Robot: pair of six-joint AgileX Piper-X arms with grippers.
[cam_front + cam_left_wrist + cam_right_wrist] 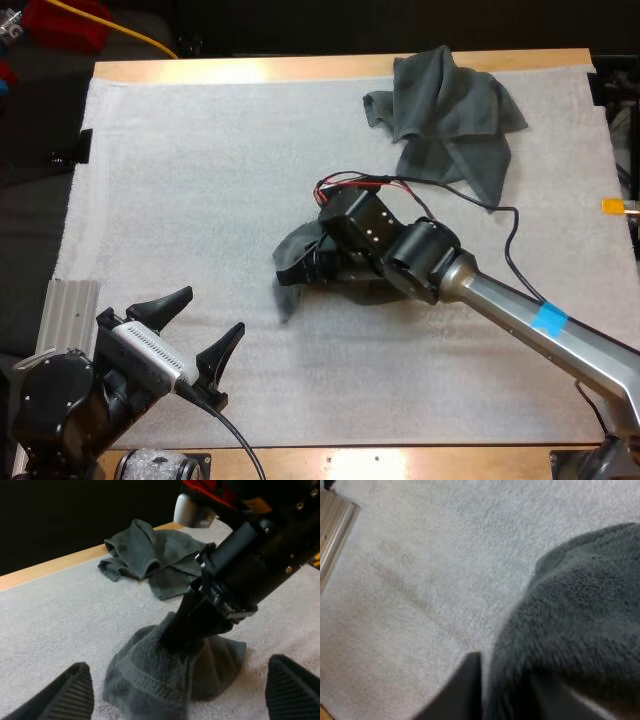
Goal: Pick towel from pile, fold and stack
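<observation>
High view: grips towel (150,680) in right claw (288,272) mid-way across the mat (200,150), ahead and right of the open, empty left claw (212,310), well apart from the pile (450,115).

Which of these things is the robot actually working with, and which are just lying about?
Part of the job:
gripped towel, pinched by the right hand
crumpled towel pile, at the far right
left hand, open, clear of both

Just lying about:
white mat
metal rail at the table's left edge
wooden table
</observation>
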